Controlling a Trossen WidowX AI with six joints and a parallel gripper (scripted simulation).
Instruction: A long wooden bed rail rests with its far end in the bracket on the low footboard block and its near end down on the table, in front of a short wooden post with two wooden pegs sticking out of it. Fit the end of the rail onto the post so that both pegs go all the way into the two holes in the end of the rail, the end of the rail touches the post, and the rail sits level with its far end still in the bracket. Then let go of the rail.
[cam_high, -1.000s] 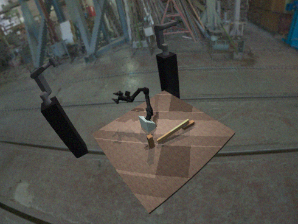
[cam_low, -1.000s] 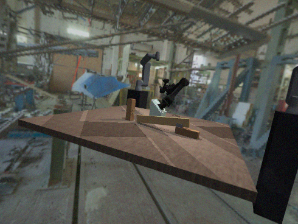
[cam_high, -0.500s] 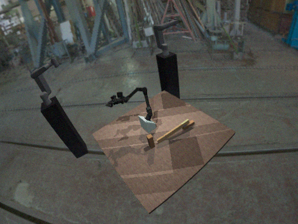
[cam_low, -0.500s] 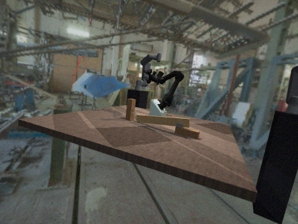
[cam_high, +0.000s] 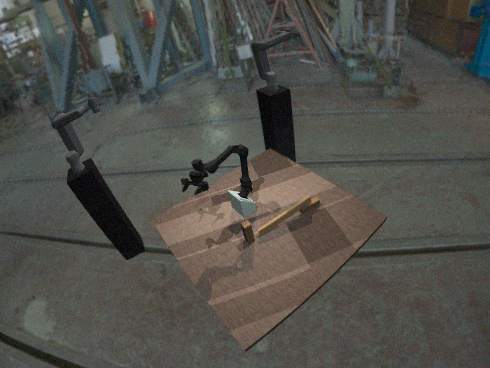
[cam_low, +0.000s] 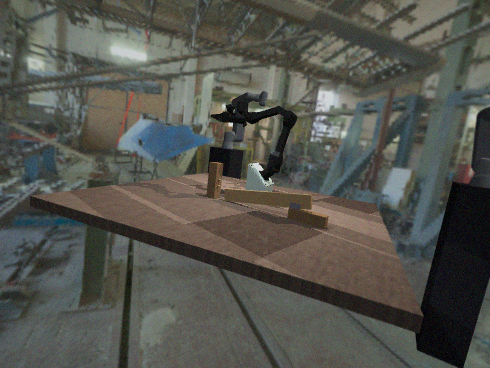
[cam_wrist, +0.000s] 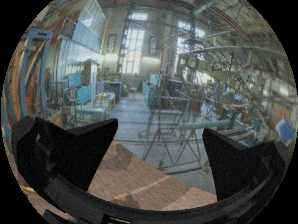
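Note:
The long rail (cam_high: 283, 217) (cam_low: 267, 198) slopes, its far end at the dark bracket (cam_low: 295, 206) on the low footboard block (cam_high: 314, 205) (cam_low: 310, 218). Its near end is down on the table, a small gap from the foot of the short upright post (cam_high: 248, 233) (cam_low: 215, 180). Small pegs show faintly on the post's rail side in the exterior view; the holes in the rail end cannot be made out. My gripper (cam_high: 190, 190) (cam_low: 214, 117) (cam_wrist: 161, 128) is open and empty, high above the table and well away from the rail.
The wooden table (cam_high: 260, 300) (cam_low: 240, 230) (cam_wrist: 140, 185) carries everything. A pale mount (cam_high: 242, 205) (cam_low: 255, 179) at my arm's base stands beside the post and rail. Two black pedestals (cam_high: 107, 215) (cam_high: 276, 120) with grey arms stand around the table.

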